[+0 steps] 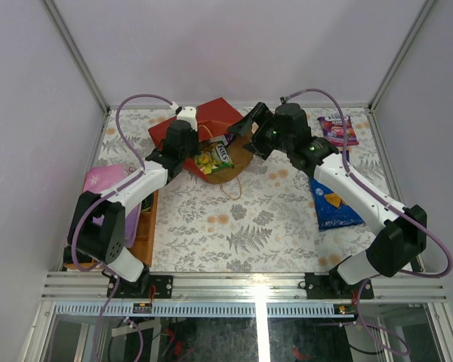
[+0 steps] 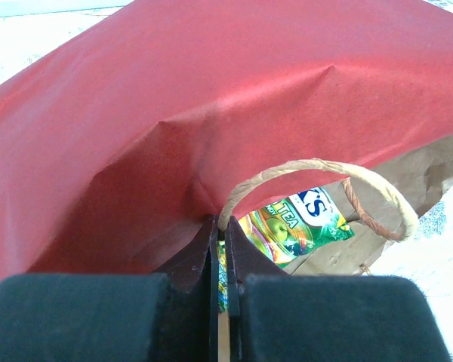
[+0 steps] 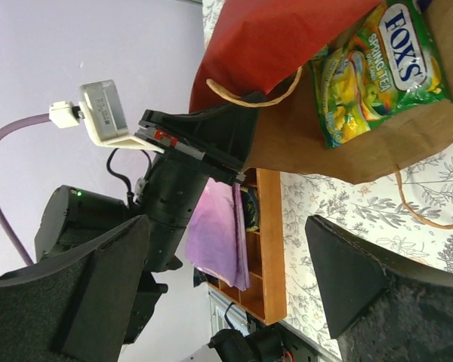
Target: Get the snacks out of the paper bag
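The paper bag (image 1: 198, 121) lies on its side at the back of the table, red outside, with its brown inside (image 1: 238, 164) open toward the front. A green-yellow Fox's packet (image 1: 214, 160) rests in its mouth, also seen in the wrist views (image 2: 302, 222) (image 3: 377, 68). My left gripper (image 2: 221, 230) is shut on the bag's paper edge beside the tan cord handle (image 2: 317, 167), lifting the red upper side (image 2: 211, 98). My right gripper (image 3: 226, 279) hangs open and holds nothing, just right of the bag's mouth (image 1: 243, 134). A blue Doritos bag (image 1: 334, 204) and a purple packet (image 1: 337, 130) lie on the table at the right.
A wooden compartment tray (image 1: 148, 226) sits at the left edge with a flat pink-purple item with stars (image 1: 102, 179) over it; both also show in the right wrist view (image 3: 268, 249) (image 3: 219, 234). A second cord handle (image 1: 232, 192) trails onto the floral cloth.
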Controlling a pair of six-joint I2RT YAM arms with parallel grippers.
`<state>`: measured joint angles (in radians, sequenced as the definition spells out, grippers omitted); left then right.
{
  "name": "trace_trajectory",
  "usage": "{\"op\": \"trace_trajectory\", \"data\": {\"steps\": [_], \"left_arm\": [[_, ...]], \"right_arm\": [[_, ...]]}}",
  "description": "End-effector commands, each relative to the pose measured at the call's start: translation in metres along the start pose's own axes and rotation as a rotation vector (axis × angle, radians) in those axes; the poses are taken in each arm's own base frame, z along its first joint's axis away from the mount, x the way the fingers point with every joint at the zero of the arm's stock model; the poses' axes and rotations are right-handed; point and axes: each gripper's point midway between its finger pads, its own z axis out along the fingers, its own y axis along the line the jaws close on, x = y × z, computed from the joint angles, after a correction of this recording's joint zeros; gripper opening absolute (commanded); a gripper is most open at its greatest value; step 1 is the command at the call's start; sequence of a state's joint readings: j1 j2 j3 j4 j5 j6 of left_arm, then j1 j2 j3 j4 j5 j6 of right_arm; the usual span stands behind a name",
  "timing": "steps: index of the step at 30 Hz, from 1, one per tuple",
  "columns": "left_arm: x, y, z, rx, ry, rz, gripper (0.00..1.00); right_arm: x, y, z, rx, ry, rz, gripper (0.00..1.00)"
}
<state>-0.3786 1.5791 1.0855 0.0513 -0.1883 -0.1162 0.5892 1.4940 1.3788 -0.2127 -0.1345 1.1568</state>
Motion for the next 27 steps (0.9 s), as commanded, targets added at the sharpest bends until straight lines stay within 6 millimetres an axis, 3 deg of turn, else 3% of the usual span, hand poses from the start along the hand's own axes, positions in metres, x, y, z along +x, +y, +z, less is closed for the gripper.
{"op": "trace_trajectory", "data": {"steps": [1, 5, 7, 9, 13, 19, 27], "left_arm": [[-0.010, 0.013, -0.001, -0.050, -0.017, 0.005, 0.00], [-0.014, 0.014, -0.004, -0.055, -0.030, 0.005, 0.00], [-0.013, 0.013, -0.003, -0.049, -0.030, -0.002, 0.00], [-0.013, 0.012, -0.004, -0.048, -0.021, -0.005, 0.00], [-0.017, 0.009, -0.007, -0.028, -0.031, -0.025, 0.00], [-0.018, 0.004, -0.015, 0.006, -0.055, -0.039, 0.00], [-0.003, -0.003, -0.004, 0.035, 0.005, -0.029, 0.00]], "right_arm": [[-0.007, 0.033, -0.006, -0.121, -0.029, -0.034, 0.92], [0.004, 0.032, 0.008, -0.136, 0.003, -0.027, 0.92], [0.003, 0.014, 0.016, -0.108, -0.018, -0.050, 0.93], [0.000, -0.005, 0.020, -0.116, -0.074, -0.077, 1.00], [-0.001, -0.028, 0.031, -0.235, -0.188, -0.030, 0.91], [0.012, -0.049, 0.088, -0.227, -0.117, 0.158, 0.75], [0.016, -0.079, 0.143, -0.155, -0.163, 0.258, 0.73]]}}
